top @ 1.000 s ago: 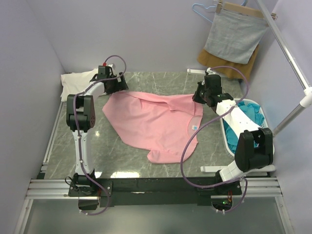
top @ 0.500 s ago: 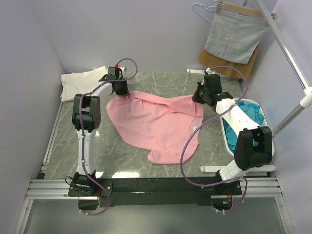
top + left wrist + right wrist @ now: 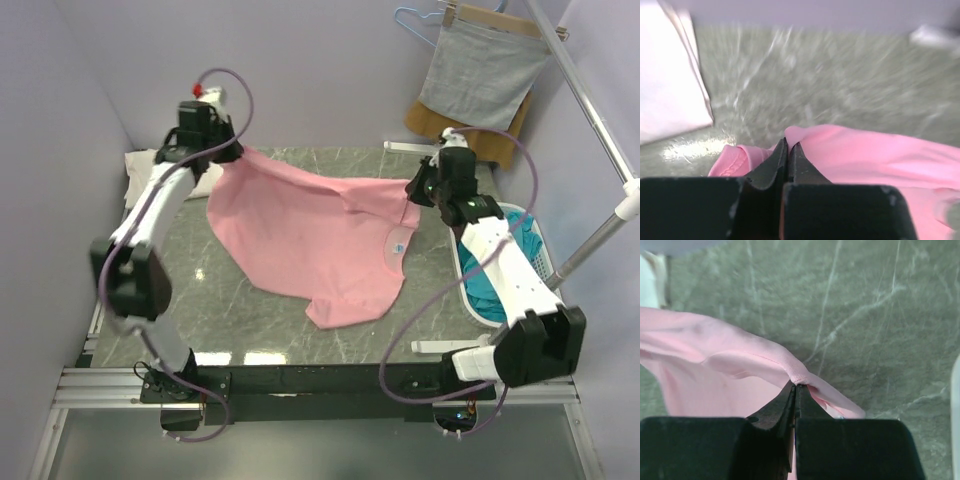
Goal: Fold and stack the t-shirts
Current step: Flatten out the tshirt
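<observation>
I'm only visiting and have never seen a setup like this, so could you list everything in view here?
pink t-shirt: one, pale pink, spread on the table, far edge lifted
cream-white shirt: one, cream-white, table's far left corner
teal-blue shirts: number unclear, teal, bunched in the basket
basket: one, white, at the table's right side
grey cloth: one, grey, clipped to a hanger, far right
mustard-brown cloth: one, mustard-brown, behind the grey cloth
table: one, grey-green marble look
left hand: one, black, shut on the pink t-shirt's far left corner
right hand: one, black, shut on its far right edge
</observation>
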